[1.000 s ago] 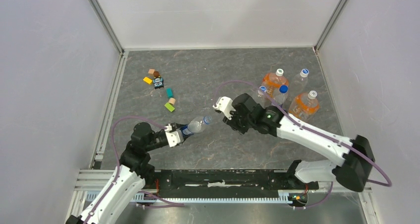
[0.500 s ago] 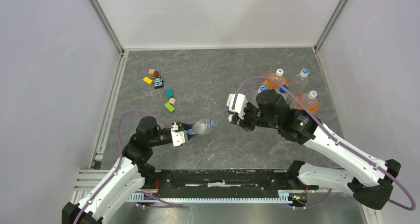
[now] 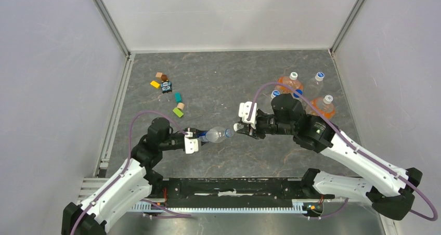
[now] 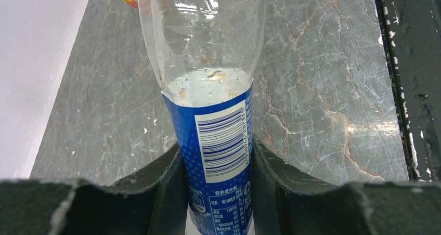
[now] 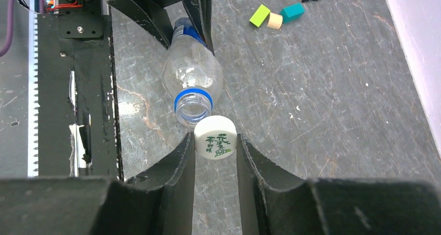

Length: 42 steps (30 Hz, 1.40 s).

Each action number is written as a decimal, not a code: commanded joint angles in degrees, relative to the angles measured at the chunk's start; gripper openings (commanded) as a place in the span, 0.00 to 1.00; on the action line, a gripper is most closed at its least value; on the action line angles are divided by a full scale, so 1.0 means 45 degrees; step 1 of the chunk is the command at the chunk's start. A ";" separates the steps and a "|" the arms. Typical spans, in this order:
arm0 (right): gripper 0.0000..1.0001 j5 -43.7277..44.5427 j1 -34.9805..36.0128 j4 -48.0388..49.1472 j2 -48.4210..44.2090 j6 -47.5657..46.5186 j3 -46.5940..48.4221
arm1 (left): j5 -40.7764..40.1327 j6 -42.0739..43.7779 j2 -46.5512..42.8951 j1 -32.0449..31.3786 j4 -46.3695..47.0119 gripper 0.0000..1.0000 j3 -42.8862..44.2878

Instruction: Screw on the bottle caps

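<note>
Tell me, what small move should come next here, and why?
Probably the right gripper should nudge its white cap sideways and forward onto the open neck of the bottle: it sits just short, slightly off-centre, while the left gripper holds the bottle by its blue label.

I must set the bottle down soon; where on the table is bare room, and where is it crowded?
Bare: the far middle of the grey marbled table, between the small coloured toy blocks and the standing plastic bottles. Crowded: that bottle group, far right.
</note>
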 commanded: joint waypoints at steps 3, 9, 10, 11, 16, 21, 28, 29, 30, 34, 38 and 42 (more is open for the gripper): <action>0.00 -0.0723 0.0175 0.0639 0.0207 -0.0154 0.0232 | 0.0185 0.0507 -0.0367 -0.0073 0.0190 0.45 0.0006; 0.00 -0.1031 0.0343 0.0561 0.0564 -0.0149 0.0190 | 0.0264 0.0445 -0.0392 -0.0071 0.0253 0.45 -0.0124; 0.00 -0.1026 0.0354 0.0555 0.0601 -0.0173 0.0189 | 0.0264 0.0421 -0.0431 -0.0081 0.0254 0.45 -0.0129; 0.00 -0.1000 0.0382 0.0553 0.0619 -0.0192 0.0155 | 0.0269 0.0406 -0.0451 -0.0071 0.0283 0.45 -0.0134; 0.00 -0.0945 0.0499 0.0507 0.0738 -0.0232 0.0074 | 0.0284 0.0343 -0.0449 -0.0081 0.0352 0.45 -0.0192; 0.00 -0.0856 0.0614 0.0565 0.0795 -0.0231 -0.0087 | 0.0374 0.0298 -0.0450 -0.0071 0.0386 0.45 -0.0207; 0.00 -0.0664 0.0737 0.0561 0.0794 -0.0299 -0.0304 | 0.0644 -0.0121 -0.0526 -0.0077 0.0938 0.45 -0.0421; 0.00 -0.0615 0.0761 0.0561 0.0762 -0.0328 -0.0339 | 0.0674 -0.0178 -0.0523 -0.0076 0.0999 0.45 -0.0460; 0.00 -0.0555 0.0763 0.0566 0.0738 -0.0340 -0.0376 | 0.0702 -0.0193 -0.0509 -0.0071 0.1022 0.45 -0.0467; 0.00 -0.0510 0.0811 0.0610 0.0703 -0.0388 -0.0496 | 0.0902 -0.0434 -0.0483 -0.0071 0.1235 0.45 -0.0533; 0.00 -0.0427 0.0909 0.0698 0.0736 -0.0422 -0.0567 | 0.1146 -0.0797 -0.0436 -0.0076 0.1739 0.45 -0.0639; 0.00 -0.0288 0.1027 0.0761 0.0749 -0.0552 -0.0577 | 0.1337 -0.1005 -0.0381 -0.0071 0.1777 0.45 -0.0641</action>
